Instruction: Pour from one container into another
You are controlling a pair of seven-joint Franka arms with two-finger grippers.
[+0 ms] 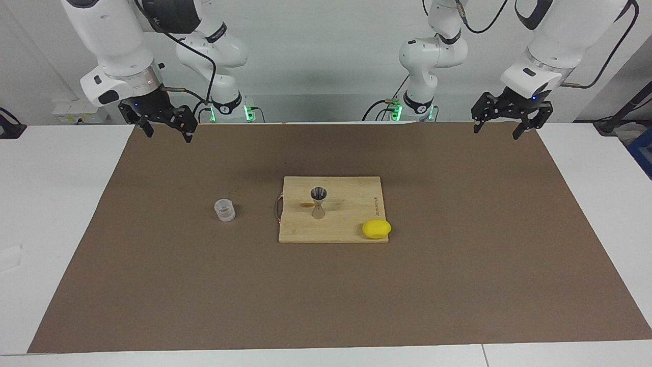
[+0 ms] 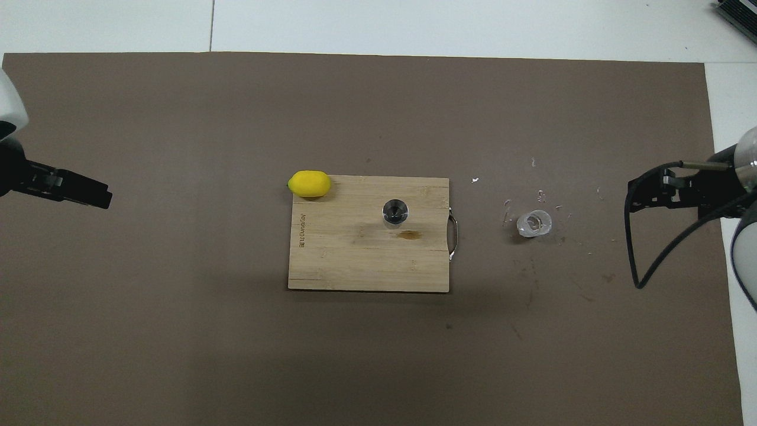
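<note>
Clear cup (image 1: 224, 210) stands upright on the brown mat (image 1: 458, 285), toward the right arm's end of the table, beside the wooden board (image 1: 351, 232) but apart from it. Metal jigger (image 1: 318, 202) upright on the board, approx. mid-board; small brown stain on the wood next to it. Lemon (image 1: 376, 229) sits at the board's corner farthest from the robots, toward the left arm's end.

Right gripper (image 1: 165, 124) up in the air over the mat's side at the right arm's end; fingers spread wide, nothing held. Left gripper (image 1: 506, 118) likewise raised over the mat's side at its own end; fingers apart, nothing between them. Neither touches cup or jigger.
</note>
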